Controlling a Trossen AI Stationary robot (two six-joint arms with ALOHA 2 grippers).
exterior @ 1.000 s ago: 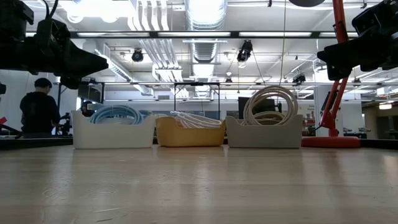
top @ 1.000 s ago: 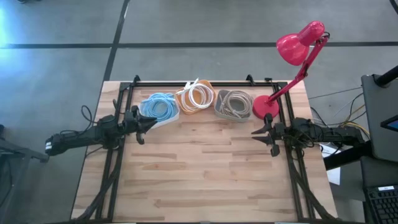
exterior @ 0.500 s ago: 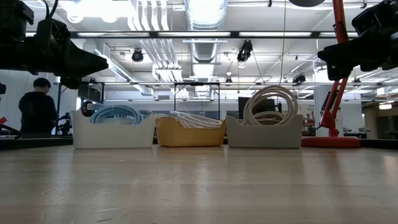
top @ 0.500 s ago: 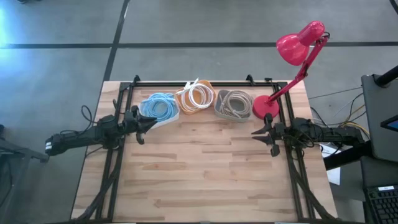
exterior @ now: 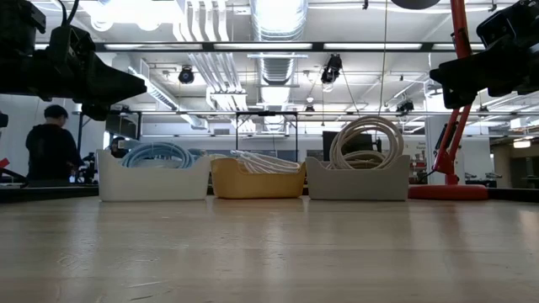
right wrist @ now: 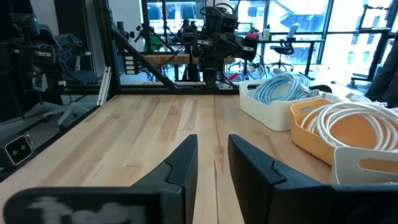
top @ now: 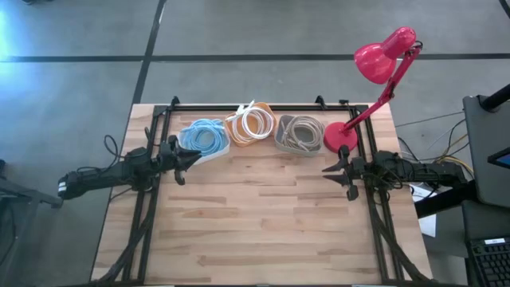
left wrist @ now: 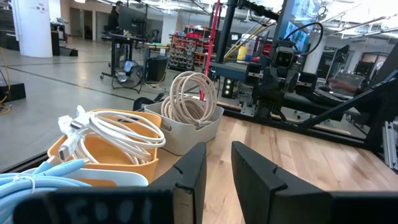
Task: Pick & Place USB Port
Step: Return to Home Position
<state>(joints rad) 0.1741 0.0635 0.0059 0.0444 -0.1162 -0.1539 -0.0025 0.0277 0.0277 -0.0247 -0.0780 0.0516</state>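
While nothing has moved, left gripper [left wrist: 217, 149] and right gripper [right wrist: 212, 140] hang empty, jaws slightly parted.

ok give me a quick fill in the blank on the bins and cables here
The cable in the white bin is ____. The middle bin is ____. The third bin, beside the lamp, is ____. The left gripper and right gripper hold nothing and are ____.
Missing words: blue; yellow; gray; open.

bins [exterior: 257, 185], lamp [top: 340, 137] at far edge, tabletop [top: 255, 223] open
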